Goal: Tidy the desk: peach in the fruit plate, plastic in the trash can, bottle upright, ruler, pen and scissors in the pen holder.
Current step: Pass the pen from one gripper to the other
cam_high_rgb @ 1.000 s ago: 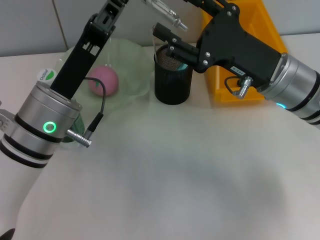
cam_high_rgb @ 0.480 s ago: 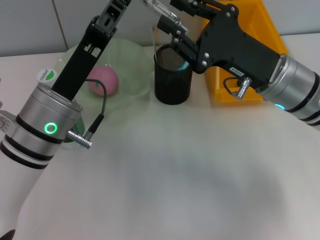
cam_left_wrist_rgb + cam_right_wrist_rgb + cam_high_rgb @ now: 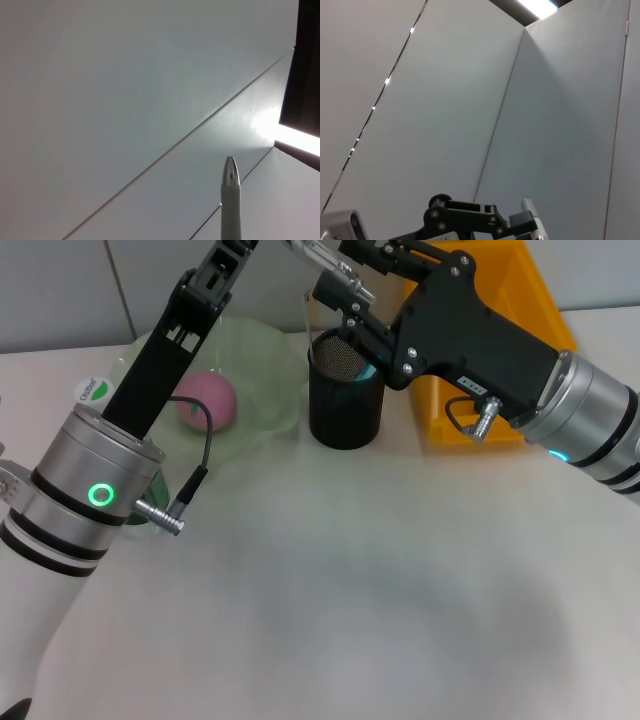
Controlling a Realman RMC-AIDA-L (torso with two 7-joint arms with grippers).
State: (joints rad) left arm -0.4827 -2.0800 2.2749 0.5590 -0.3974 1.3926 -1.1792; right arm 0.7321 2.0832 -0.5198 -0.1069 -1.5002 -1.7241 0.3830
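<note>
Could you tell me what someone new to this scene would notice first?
Probably the two black arms meeting above the black pen holder at the back of the desk, with a pen held over it. Next, the pink peach in the pale green fruit plate to the left, and the orange bin to the right.

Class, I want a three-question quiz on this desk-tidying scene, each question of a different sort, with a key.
1. True or false: the peach lies in the green fruit plate.
2. What stands right beside the black pen holder? A) a yellow bin B) a blue bucket C) a red box
3. Fill in: the pen at the top of the head view is above the pen ____.

Key: 1 true; 2 A, the yellow bin; 3 holder.
</note>
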